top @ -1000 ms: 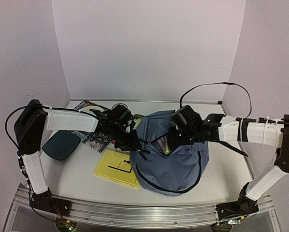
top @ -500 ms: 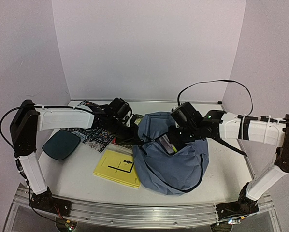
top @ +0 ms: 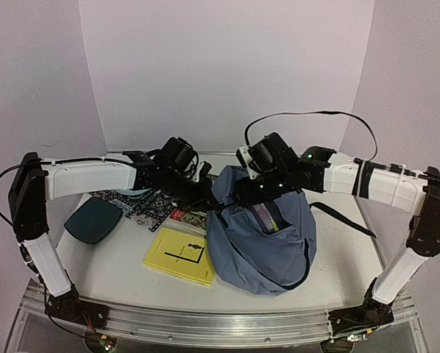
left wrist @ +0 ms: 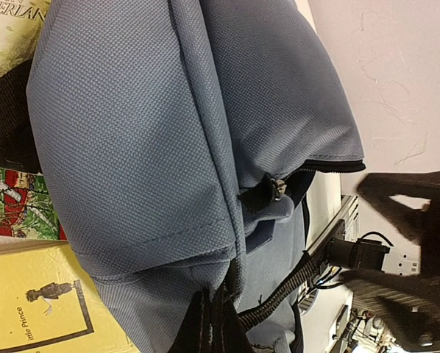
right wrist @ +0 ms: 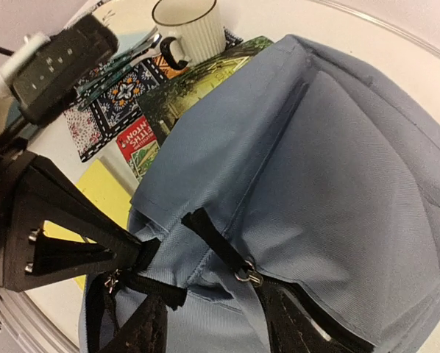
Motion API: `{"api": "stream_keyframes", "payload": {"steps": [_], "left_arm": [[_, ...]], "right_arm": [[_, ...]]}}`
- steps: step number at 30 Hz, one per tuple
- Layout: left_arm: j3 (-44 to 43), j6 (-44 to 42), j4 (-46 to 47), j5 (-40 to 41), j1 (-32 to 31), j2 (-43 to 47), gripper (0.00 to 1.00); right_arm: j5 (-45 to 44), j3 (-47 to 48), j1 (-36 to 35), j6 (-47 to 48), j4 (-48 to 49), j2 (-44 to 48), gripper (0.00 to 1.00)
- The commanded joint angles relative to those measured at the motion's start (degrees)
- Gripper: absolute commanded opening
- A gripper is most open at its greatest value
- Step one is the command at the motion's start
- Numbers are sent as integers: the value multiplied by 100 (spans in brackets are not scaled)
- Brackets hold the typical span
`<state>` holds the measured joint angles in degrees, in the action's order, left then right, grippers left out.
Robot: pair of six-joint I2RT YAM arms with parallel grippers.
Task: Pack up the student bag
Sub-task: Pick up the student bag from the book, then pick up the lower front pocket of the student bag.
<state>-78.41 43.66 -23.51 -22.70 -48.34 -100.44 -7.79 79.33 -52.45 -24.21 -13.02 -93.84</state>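
The blue-grey student bag stands in the middle of the table with its top pulled up and its zipper open; a book shows inside. My left gripper is shut on the bag's left seam, with fabric pinched between its fingertips in the left wrist view. My right gripper is at the bag's top rim. In the right wrist view its fingers are spread apart astride the fabric beside a black zipper pull. The bag fills the left wrist view.
A yellow book lies just left of the bag, a red and green book behind it. A patterned cloth and a dark teal tray sit further left. A white mug stands at the back.
Both grippers have moved up and back. The bag's top has risen with them, so it stands taller and its opening gapes. My right gripper has shifted left.
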Motion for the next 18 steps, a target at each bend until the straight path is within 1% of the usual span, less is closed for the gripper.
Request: {"api": "stream_keyframes", "payload": {"steps": [1, 5, 8, 13, 18], "left_arm": [[-223, -29, 310, -174, -8, 353, 0], [-201, -20, 320, -189, -22, 367, 0], [-207, -24, 327, -208, -17, 361, 0], [-207, -20, 337, -269, -15, 367, 0], [-174, -33, 348, -287, -18, 376, 0]], "right_arm": [[473, 383, -36, 321, -263, -410, 47], [512, 524, -37, 435, -278, -677, 47], [362, 649, -37, 495, -289, -847, 47], [-309, 757, -38, 486, -324, -984, 45], [-636, 762, -35, 601, -324, -1016, 41]]}}
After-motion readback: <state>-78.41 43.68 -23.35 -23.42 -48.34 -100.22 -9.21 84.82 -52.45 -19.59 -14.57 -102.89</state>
